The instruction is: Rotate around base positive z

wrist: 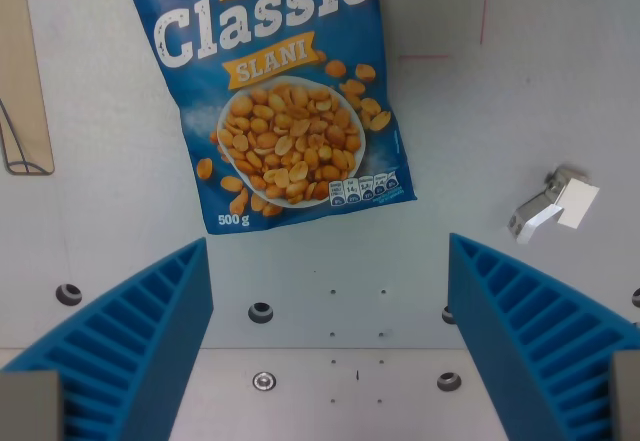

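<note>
Wrist view. The jaws stand wide apart and hold nothing: one blue ribbed finger rises from the 7 o'clock corner of the frame, the other finger from the 5 o'clock corner, with bare ground between them. The peanut bag lies flat toward 12 o'clock from the gap, ahead of the fingertips and clear of both; its lower edge stops short of them. The bag is blue, printed "KIKIRIKI Classic SLANI" over a bowl of peanuts, with "500 g" at its lower left corner. It sits skewed, its lettering climbing toward the wrist view's right, and it lies slightly nearer the wrist view's left finger than the other.

The surface is pale grey and matt. Thin red lines are drawn on it at about 1 o'clock, one upright and one level. Round bolt holes are set in it low in the frame, and below them a lighter plate carries small dots and two metal screw heads. At 3 o'clock a small white and grey clip-like object lies well apart from the bag. At 9 o'clock a beige strip with a thin dark wire loop runs along the frame edge.

The top of the bag is cut off by the upper frame edge, so only a sliver of yellow shows there. The fine print of the nutrition icons is too small to read. What the clip-like object is cannot be told. The beige strip is cut off at the left edge.
</note>
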Controlling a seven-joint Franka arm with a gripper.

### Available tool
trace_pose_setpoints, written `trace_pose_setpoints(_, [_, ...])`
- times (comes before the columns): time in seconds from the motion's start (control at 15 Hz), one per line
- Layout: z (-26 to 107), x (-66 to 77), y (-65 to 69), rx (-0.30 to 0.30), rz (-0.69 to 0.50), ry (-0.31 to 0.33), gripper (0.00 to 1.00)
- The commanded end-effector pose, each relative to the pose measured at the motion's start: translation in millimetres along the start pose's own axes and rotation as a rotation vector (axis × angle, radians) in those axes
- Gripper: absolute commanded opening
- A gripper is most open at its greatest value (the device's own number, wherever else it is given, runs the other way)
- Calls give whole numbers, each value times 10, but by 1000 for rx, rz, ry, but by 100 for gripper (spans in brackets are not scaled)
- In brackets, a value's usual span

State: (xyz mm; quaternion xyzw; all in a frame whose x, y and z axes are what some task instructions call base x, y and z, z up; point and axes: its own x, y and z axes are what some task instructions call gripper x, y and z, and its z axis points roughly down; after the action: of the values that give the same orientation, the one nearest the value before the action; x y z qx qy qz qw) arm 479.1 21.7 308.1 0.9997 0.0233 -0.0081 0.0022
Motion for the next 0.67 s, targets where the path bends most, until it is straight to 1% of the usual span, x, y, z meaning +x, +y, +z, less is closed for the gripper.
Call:
trace_pose_setpoints(0.07, [-18,0,0,0,-13,4,100])
trace_pose_setpoints(0.67, [-18,0,0,-3,-133,5,100])
